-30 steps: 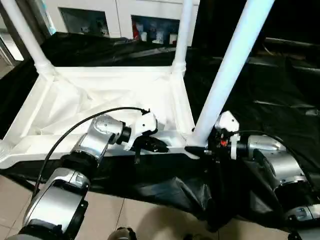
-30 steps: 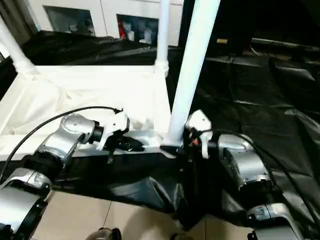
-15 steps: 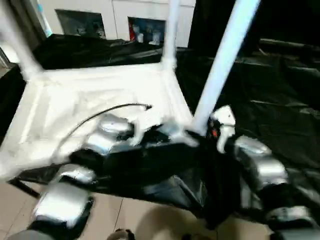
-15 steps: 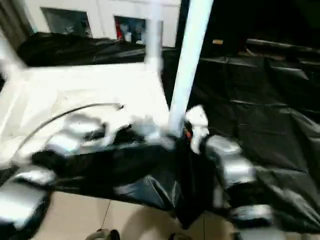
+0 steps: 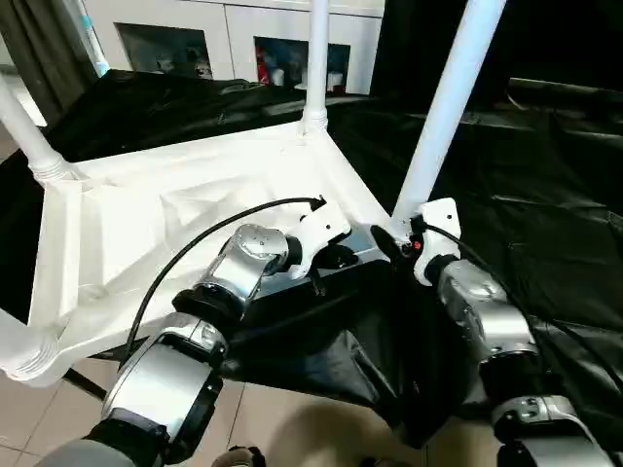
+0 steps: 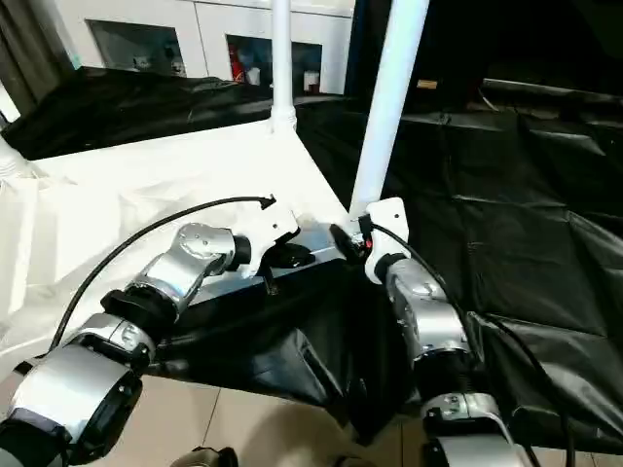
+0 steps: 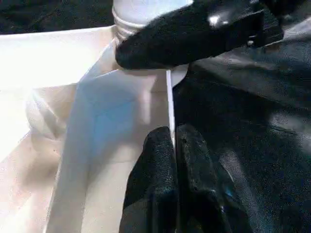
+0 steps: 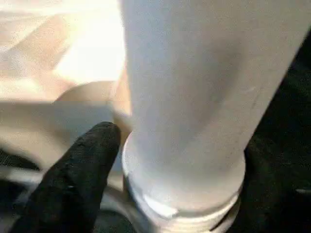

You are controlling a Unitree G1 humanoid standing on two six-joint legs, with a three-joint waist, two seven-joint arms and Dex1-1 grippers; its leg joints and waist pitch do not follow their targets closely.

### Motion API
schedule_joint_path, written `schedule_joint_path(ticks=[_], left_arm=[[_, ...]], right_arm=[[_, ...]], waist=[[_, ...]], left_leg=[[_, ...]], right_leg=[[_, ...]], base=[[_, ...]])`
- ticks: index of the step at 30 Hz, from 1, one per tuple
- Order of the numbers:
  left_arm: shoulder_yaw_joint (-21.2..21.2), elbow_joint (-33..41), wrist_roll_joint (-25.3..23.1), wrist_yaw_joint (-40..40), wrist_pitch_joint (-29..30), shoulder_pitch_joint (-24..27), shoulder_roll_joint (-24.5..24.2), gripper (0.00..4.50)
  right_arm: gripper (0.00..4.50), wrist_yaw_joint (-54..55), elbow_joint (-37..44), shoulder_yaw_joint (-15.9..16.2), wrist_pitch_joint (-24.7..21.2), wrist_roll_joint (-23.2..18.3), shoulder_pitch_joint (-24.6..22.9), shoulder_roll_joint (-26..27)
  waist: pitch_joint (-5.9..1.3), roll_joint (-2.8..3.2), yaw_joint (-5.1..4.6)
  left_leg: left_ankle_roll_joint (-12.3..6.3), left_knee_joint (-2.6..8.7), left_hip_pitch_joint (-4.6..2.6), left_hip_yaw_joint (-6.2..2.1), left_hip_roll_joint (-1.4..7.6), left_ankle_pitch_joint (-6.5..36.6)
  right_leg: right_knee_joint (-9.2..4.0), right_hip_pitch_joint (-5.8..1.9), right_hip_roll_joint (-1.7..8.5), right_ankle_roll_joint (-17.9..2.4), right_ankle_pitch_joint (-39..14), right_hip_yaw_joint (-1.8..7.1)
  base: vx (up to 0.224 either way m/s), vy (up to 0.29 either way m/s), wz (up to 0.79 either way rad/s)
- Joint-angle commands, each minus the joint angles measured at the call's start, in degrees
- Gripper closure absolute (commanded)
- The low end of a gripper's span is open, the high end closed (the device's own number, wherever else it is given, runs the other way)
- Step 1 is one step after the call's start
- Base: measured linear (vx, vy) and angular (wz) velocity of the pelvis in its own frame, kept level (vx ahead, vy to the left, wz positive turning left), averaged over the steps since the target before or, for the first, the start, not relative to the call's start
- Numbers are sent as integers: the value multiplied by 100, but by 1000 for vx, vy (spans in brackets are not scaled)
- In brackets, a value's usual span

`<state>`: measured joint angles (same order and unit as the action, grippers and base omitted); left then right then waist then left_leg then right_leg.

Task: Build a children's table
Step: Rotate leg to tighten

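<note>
Left wrist view puts us right at the near rim of the tabletop [image 5: 185,209], which lies upside down on black sheeting [image 5: 545,185]. Our left gripper [image 7: 173,145] has its fingers pressed together on that thin white rim, a short way along the edge from the nearest leg [image 5: 443,107]. Our right gripper [image 5: 391,245] sits at the foot of that leg, where it enters the corner socket. Its jaws stand wide, one finger [image 8: 80,170] on each side of the leg; we cannot tell whether they press it.

Two more legs [image 5: 315,58] stand upright at the far corners.

We judge the risk to be the near leg: if it is not fully seated (its ridged collar shows above the socket), any pull on the rim could tilt it or work it loose.

Only the wrist views show that collar close up; only the head views show the whole table.
</note>
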<state>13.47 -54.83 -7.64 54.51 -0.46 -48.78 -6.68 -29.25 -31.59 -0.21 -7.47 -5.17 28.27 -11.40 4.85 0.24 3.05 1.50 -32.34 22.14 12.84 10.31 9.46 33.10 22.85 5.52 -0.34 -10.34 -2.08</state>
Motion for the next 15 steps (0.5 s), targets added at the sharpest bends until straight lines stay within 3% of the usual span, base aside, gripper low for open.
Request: schedule_joint_path(ticks=[1,3,6,9,11,15], left_arm=[[74,239,282,578,-282,185,86,450],[131,412,350,1063,-343,305,-135,450],[124,524,452,1455,-412,383,-323,450],[129,801,633,2255,-390,559,-705,450],[148,847,640,2378,-404,590,-776,450],[122,1125,772,2681,-204,719,-959,450]], right_arm=[[60,-700,78,504,50,-62,-105,7],[60,-1182,150,546,133,-84,-117,-278],[60,-1752,288,561,108,-216,-145,-516],[60,-3045,688,720,-126,-533,-275,-1043],[60,-3222,728,765,-140,-561,-291,-1118],[60,-3625,712,873,-165,-607,-252,-1289]], waist=[[-317,-60,-26],[-337,-88,-17],[-346,-61,37],[-361,-55,63],[-361,-46,66],[-352,-31,66]], left_leg=[[-354,396,-126,-196,304,1366],[-492,361,-120,-178,300,1131],[-757,311,-104,-140,321,734],[-855,288,-109,-134,343,616],[-863,287,-120,-128,352,641],[-689,314,-143,-124,373,878]], right_leg=[[-378,-172,313,-1185,-1093,185],[-342,-198,320,-1322,-751,182],[-255,-215,291,-1515,-211,163],[-191,-225,274,-1678,93,140],[-190,-209,269,-1697,82,140],[-218,-177,283,-1733,-284,147]], base=[[0,0,0],[0,0,0],[0,0,0],[0,0,0],[0,0,0],[0,0,0]])
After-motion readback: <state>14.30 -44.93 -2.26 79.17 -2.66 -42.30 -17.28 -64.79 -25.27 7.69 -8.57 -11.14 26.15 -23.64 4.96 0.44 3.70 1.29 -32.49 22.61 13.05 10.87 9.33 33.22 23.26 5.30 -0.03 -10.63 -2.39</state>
